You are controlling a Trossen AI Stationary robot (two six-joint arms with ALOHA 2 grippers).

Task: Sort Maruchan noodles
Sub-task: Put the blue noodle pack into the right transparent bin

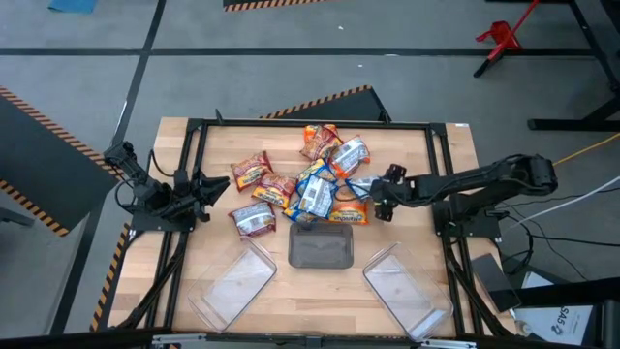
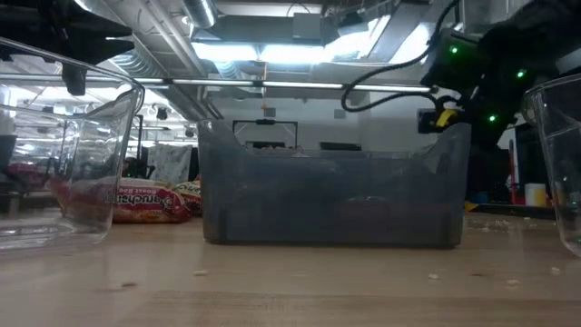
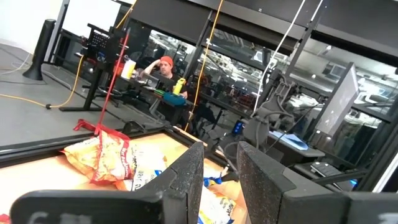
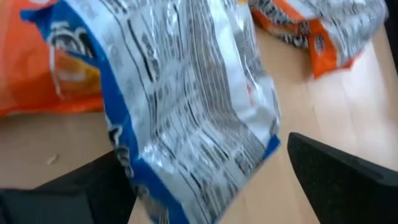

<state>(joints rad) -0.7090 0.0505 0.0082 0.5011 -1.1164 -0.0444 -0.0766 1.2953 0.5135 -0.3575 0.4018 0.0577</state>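
A heap of Maruchan noodle packets (image 1: 305,179) in orange, dark red and blue-and-white lies at the table's middle. My right gripper (image 1: 372,201) is at the heap's right edge, slanting down, open wide. Its two fingers stand on either side of the near end of a blue-and-white packet (image 4: 186,93), which lies partly on an orange packet (image 4: 43,74). My left gripper (image 1: 201,188) waits at the table's left side, pointing toward the heap. Its fingers (image 3: 186,180) stand a little apart with nothing between them. My right gripper (image 4: 204,149) straddles the blue-and-white packet's near end (image 4: 249,162), coming from the table's right and slanting down. One finger (image 4: 93,193) shows right against the packet's blue edge. Whether it touches, I cannot tell. The packet lies on the table and on other packets.
Three clear trays stand along the near side: one at the left (image 1: 232,281), a darker one in the middle (image 1: 322,247) and one at the right (image 1: 402,291). The middle one stands right by the heap. A person sits in the room beyond the table.
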